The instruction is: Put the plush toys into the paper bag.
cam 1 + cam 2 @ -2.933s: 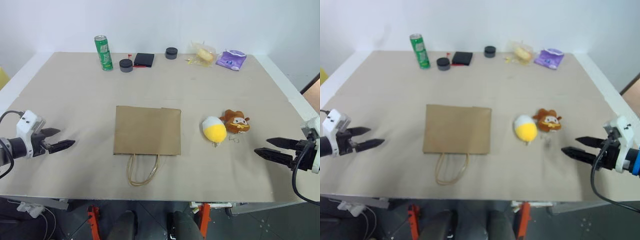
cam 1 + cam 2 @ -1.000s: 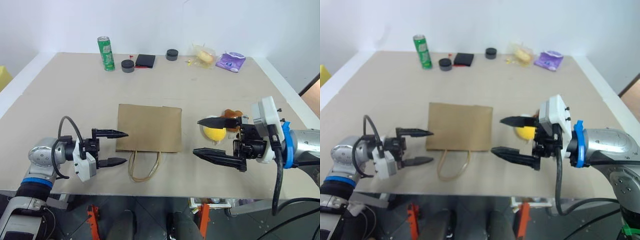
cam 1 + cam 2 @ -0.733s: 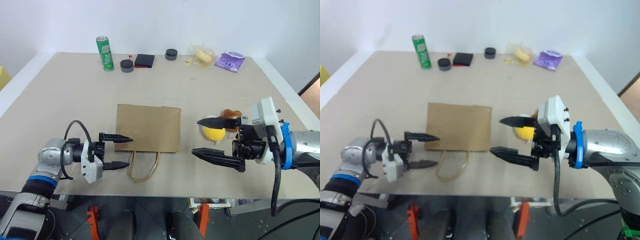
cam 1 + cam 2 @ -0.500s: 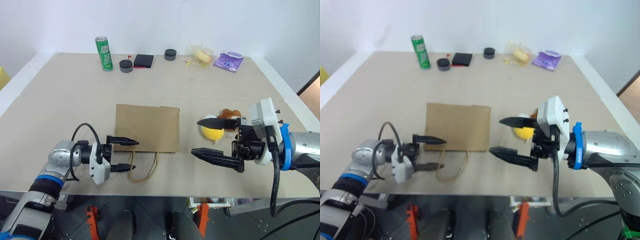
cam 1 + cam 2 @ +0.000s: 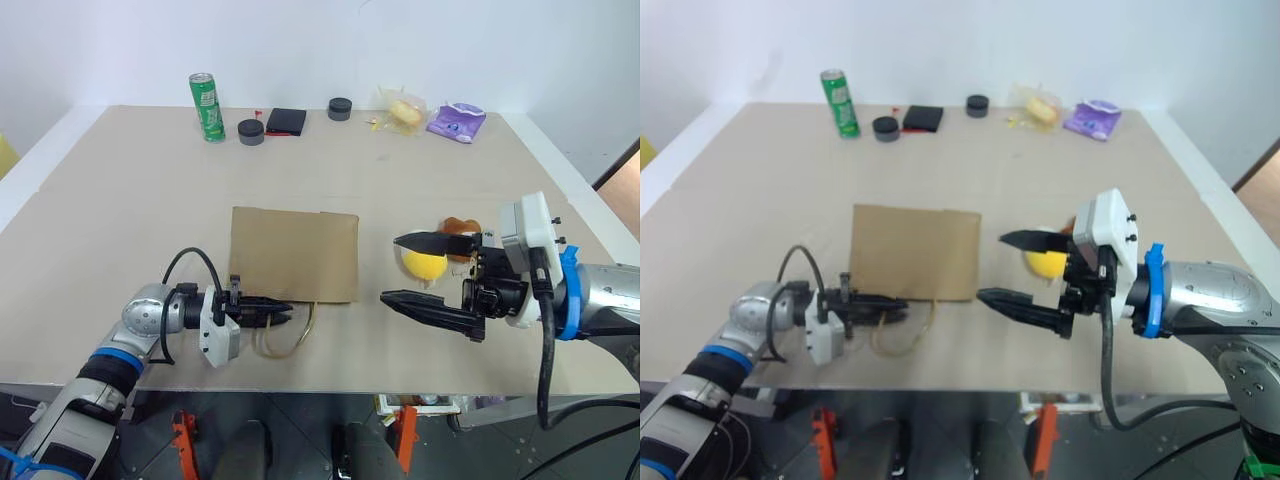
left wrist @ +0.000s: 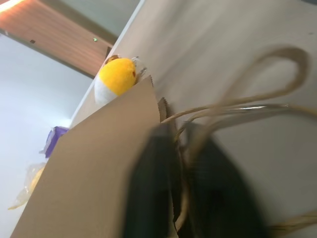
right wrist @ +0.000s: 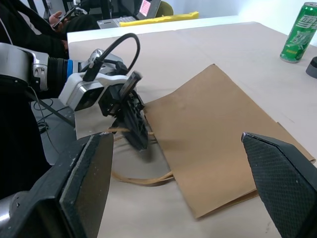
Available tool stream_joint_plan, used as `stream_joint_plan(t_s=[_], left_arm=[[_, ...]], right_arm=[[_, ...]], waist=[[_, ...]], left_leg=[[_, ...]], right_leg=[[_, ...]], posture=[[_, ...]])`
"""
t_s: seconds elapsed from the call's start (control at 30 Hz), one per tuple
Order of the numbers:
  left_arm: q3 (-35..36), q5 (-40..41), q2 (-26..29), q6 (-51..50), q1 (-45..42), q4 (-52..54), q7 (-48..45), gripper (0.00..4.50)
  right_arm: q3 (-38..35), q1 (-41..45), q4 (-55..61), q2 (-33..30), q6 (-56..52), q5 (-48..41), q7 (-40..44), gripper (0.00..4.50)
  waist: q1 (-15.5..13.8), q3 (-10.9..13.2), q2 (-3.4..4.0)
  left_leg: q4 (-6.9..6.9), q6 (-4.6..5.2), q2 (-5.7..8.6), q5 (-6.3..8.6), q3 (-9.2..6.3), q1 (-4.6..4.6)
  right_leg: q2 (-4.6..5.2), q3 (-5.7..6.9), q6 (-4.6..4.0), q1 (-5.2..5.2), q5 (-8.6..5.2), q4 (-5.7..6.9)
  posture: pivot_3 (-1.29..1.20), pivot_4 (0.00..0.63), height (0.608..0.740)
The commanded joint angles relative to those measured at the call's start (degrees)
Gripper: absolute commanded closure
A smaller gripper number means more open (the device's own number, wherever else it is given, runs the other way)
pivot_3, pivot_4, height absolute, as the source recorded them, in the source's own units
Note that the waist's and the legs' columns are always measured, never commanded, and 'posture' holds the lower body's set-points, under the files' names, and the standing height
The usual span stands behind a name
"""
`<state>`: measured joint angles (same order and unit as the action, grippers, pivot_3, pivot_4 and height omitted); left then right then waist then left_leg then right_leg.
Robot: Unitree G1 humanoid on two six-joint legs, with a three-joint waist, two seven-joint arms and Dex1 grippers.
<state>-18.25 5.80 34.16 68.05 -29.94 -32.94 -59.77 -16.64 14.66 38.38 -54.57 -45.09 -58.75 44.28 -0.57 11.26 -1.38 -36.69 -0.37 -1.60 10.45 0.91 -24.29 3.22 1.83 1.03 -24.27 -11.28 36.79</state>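
The brown paper bag [image 5: 295,255] lies flat mid-table, its cord handles [image 5: 285,335] pointing at the front edge. My left gripper [image 5: 278,318] is shut on a handle cord right at the bag's mouth; in the left wrist view the cord [image 6: 237,104] runs between the blurred fingers. The yellow and white plush toy [image 5: 422,264] lies right of the bag. The brown plush toy [image 5: 462,226] sits just beyond it, partly hidden by my right gripper [image 5: 390,268]. That gripper hovers wide open between the bag and the toys, holding nothing.
Along the far edge stand a green can [image 5: 207,105], two black round lids [image 5: 252,131], a flat black box [image 5: 287,120], a clear-wrapped yellow snack [image 5: 405,110] and a purple packet [image 5: 459,121]. The table's front edge runs just below the handles.
My left gripper has slid right to the bag's handles and gone from open to shut on a cord. The right gripper has moved in toward the bag and risen, still open.
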Motion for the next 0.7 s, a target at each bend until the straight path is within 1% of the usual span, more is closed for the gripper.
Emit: stream_joint_plan(t_s=[0.03,0.1,0.13,0.17,0.23,0.27,0.33,0.4,0.43,0.53,0.7], left_arm=[[1.00,3.88,-0.96,-5.68,-0.92,3.50,1.72,4.48],[1.91,5.70,-1.59,-10.20,-0.97,5.64,2.42,4.48],[2.51,6.53,-2.00,-12.71,-1.09,7.05,2.98,4.50],[3.04,7.14,-2.34,-14.89,-1.22,8.44,3.43,4.50],[3.94,8.05,-2.80,-18.63,-1.53,11.16,4.20,4.50],[4.37,8.64,-2.98,-20.09,-1.71,12.65,4.43,4.50],[5.33,9.66,-3.46,-23.13,-1.94,15.55,4.79,4.50],[6.24,10.48,-4.11,-26.37,-2.11,18.27,5.46,4.50],[6.50,10.68,-4.31,-27.78,-2.13,19.55,5.60,4.50],[7.41,11.19,-4.99,-31.26,-1.78,22.54,5.95,4.50],[8.71,11.97,-6.23,-35.45,-1.17,25.27,6.64,4.50]], right_arm=[[-1.24,-1.11,1.64,1.14,0.89,-0.30,-2.02,0.00],[-0.86,-2.39,1.94,2.24,0.94,0.04,-3.54,0.00],[-0.46,-3.21,2.17,3.15,1.12,0.59,-4.62,0.54],[0.16,-3.92,2.35,4.09,1.21,1.12,-5.72,0.76],[2.16,-5.13,2.86,6.64,1.69,2.74,-8.26,1.87],[3.62,-5.36,2.73,8.53,1.94,3.87,-10.23,2.19],[6.63,-5.51,1.97,12.10,2.88,6.94,-13.38,3.18],[10.14,-5.51,0.46,15.70,4.51,11.09,-15.53,4.28],[12.10,-5.43,-0.77,17.59,5.36,13.34,-16.54,4.47],[17.36,-4.07,-5.45,23.20,8.40,19.62,-18.51,4.47],[23.02,0.86,-17.74,33.19,14.03,28.04,-21.10,4.47]], waist=[[0.01,-0.01,-0.01],[0.01,-0.01,-0.02],[0.01,-0.02,-0.04],[0.01,-0.02,-0.04],[0.02,-0.03,-0.05],[0.03,-0.03,-0.05],[0.06,-0.04,-0.06],[0.08,-0.04,-0.06],[0.10,-0.04,-0.07],[0.15,-0.07,-0.12],[0.27,-0.09,-0.14]], left_leg=[[0.00,0.00,0.00,0.00,0.00,-0.01],[0.00,0.00,0.01,0.00,0.00,-0.02],[0.00,0.00,0.01,0.00,0.01,-0.02],[0.00,0.00,0.01,0.00,0.00,-0.02],[0.00,0.00,0.00,0.00,-0.01,-0.02],[0.00,0.00,-0.01,0.00,-0.01,-0.01],[-0.01,0.00,0.00,0.00,-0.01,0.00],[-0.01,0.00,-0.01,0.00,-0.03,0.00],[-0.02,0.00,-0.05,0.00,-0.03,0.00],[0.00,0.00,-0.09,0.00,-0.03,0.02],[0.00,0.00,-0.15,0.00,0.00,0.04]], right_leg=[[0.00,0.00,0.00,0.00,0.00,0.00],[0.00,-0.02,0.00,0.00,0.00,-0.01],[0.00,-0.03,0.01,0.00,0.01,-0.01],[0.00,-0.02,0.03,0.00,0.02,-0.01],[-0.04,-0.03,0.15,-0.01,0.09,-0.01],[-0.05,-0.03,0.15,-0.01,0.09,-0.01],[-0.14,-0.03,0.11,-0.01,0.07,-0.01],[-0.19,-0.04,-0.01,-0.02,0.03,-0.01],[-0.24,-0.04,-0.03,-0.03,0.04,-0.01],[-0.34,-0.10,-0.05,-0.03,0.05,-0.01],[-0.46,-0.17,-0.14,-0.05,0.09,-0.01]], posture=[[0.00,0.150,0.740],[0.00,0.150,0.740],[0.00,0.150,0.740],[0.00,0.150,0.740],[0.00,0.150,0.740],[0.00,0.150,0.740],[0.00,0.150,0.740],[0.00,0.150,0.740],[0.00,0.150,0.740],[0.00,0.150,0.740],[0.00,0.150,0.740]])
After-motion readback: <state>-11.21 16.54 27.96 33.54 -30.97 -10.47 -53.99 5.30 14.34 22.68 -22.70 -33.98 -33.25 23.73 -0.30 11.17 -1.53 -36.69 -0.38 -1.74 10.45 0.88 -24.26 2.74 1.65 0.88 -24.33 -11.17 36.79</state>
